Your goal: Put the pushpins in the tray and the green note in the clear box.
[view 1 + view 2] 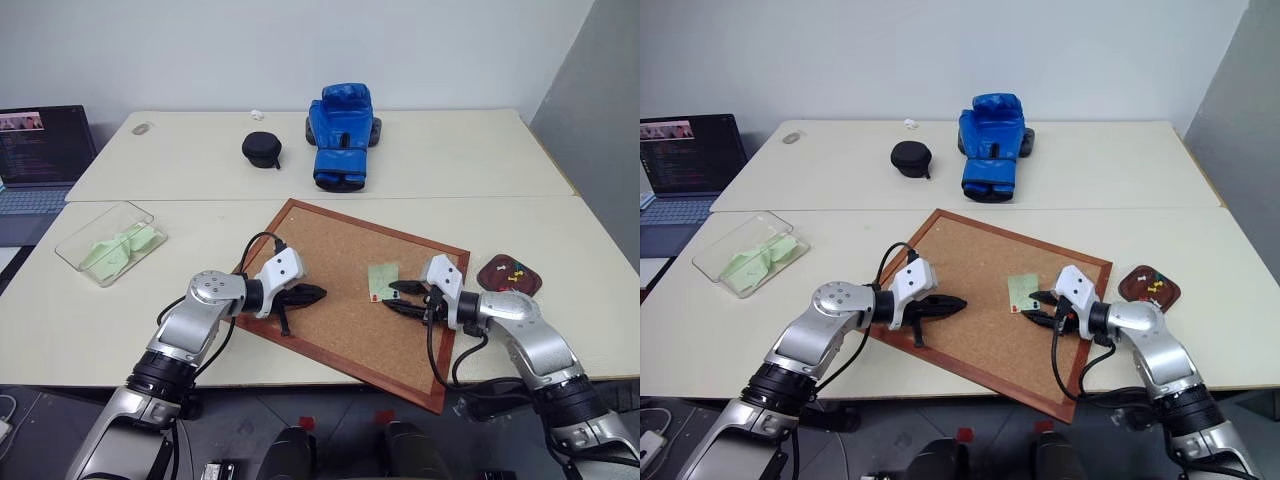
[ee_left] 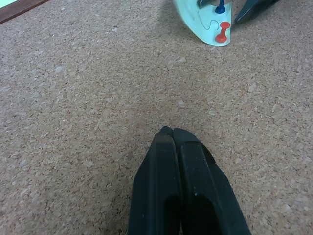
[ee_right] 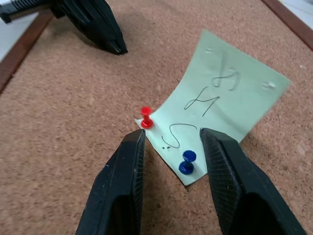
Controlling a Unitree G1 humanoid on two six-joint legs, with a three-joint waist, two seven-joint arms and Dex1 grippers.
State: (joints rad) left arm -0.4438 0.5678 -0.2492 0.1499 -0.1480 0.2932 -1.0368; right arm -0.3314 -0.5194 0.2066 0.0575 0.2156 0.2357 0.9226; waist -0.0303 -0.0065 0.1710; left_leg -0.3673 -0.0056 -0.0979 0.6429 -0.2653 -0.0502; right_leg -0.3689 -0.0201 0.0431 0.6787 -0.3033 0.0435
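Now R pincer astride blue pin

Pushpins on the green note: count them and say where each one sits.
2. A red pushpin stands at one corner of the green note; a blue pushpin stands at the neighbouring corner, between the right tool's open fingers. The tool could hide others.

A pale counter carries a cork board near its front edge. The tray sits just right of the board, the clear box at the left. Farther back lie a black round case and a blue boxing glove.
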